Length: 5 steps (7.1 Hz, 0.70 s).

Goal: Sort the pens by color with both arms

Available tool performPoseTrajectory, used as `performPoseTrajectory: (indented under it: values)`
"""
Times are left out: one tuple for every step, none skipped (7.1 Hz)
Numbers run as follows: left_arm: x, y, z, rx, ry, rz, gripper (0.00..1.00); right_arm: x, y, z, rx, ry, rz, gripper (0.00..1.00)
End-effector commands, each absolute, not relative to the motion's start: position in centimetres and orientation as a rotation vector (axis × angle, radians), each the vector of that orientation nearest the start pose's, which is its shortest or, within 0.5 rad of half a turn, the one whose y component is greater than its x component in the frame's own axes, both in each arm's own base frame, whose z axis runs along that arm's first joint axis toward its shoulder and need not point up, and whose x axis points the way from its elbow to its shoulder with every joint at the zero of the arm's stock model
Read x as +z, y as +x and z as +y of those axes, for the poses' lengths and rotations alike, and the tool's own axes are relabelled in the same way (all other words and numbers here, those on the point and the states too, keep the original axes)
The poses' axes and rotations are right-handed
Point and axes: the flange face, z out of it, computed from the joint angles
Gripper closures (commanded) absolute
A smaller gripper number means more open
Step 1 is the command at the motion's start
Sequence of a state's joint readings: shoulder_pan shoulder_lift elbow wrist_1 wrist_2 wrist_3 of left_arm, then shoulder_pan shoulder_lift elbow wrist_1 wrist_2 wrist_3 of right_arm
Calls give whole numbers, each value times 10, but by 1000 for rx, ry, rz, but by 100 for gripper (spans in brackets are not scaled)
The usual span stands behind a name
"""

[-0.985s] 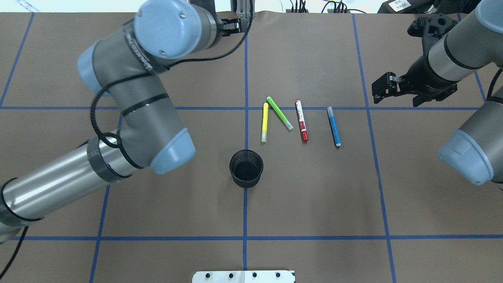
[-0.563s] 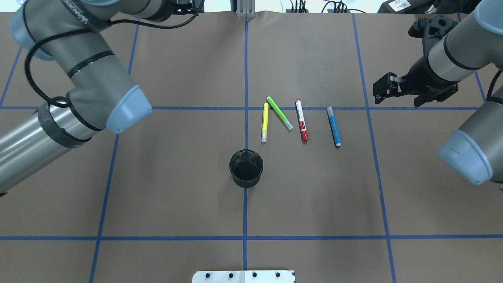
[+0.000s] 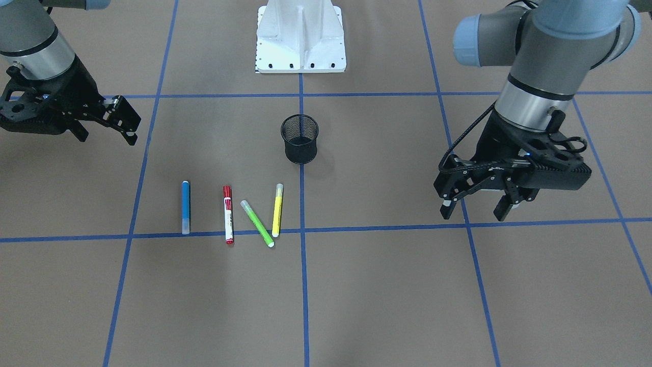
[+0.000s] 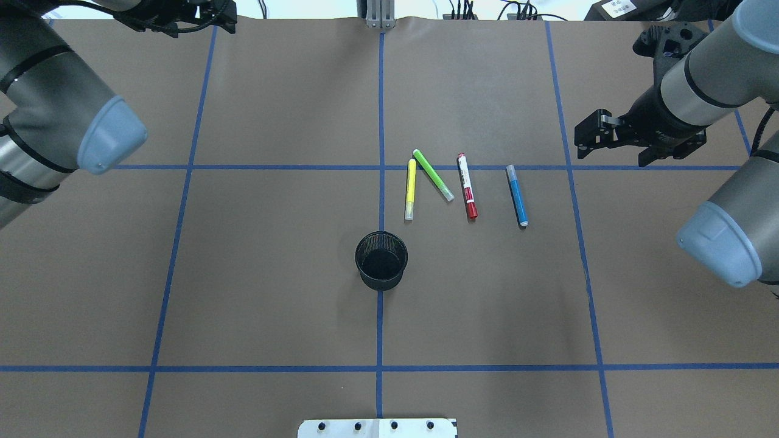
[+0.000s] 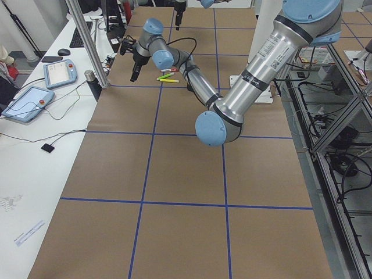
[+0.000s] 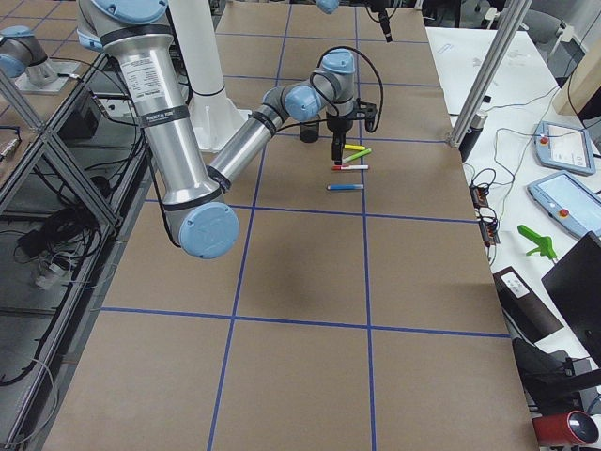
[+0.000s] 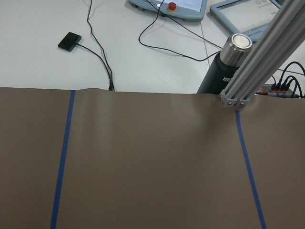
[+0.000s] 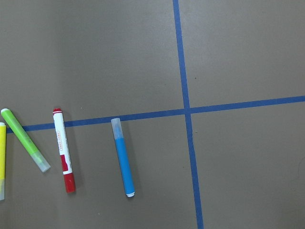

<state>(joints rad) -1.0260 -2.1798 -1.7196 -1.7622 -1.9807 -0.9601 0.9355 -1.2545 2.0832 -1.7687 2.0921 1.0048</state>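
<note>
- ok, all four pens lie flat on the worktop (image 4: 255,292), just to the robot's right of the centre line and a bit past the middle toward the operators' edge. the black mesh cup (image 4: 381,260) stands on the centre line, nearer the robot's edge.
- handling, my read: light, stiff plastic with smooth round barrels, so they will likely roll if nudged. best to pinch mid-barrel with the jaws closing across the width.
- blue pen (image 4: 517,196): long axis runs roughly from the robot's edge to the operators' edge, slightly tilted. pale cap toward the operators, white end toward the robot. it sits apart from the rest, so it is the easiest pick.
- red pen (image 4: 467,194): same rough axis, red cap toward the robot's edge, white labelled barrel beyond it.
- green pen (image 4: 433,175): diagonal, clear cap end toward the red pen, other end close beside the yellow pen's far end. cannot tell if they touch.
- yellow pen (image 4: 411,188): nearly square to the robot's edge, pale end toward the robot. take green and yellow low on the barrel, where they spread apart.
- right gripper (image 4: 581,137): jaws apart, empty, near the blue pen on the side toward the worktop's right end.
- left gripper (image 3: 473,211): jaws wide apart, empty, well away on the left half.
</note>
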Motion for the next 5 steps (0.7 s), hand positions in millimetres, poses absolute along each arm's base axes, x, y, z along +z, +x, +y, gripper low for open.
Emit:
performPoseTrajectory:
  values:
    - [249, 225, -610, -148, 316, 965, 1, 292, -253, -474, 194, 53, -777, 0]
    - [274, 208, -603, -144, 283, 966, 1, 291, -257, -472, 217, 37, -780, 0]
    - [295, 201, -597, -127, 272, 950, 1, 296, -270, -464, 236, 5, -772, 0]
    - [314, 195, -592, -125, 240, 945, 1, 295, -273, -461, 268, -12, -773, 0]
    - [335, 178, -591, -142, 188, 953, 1, 295, -280, -457, 312, -16, -760, 0]
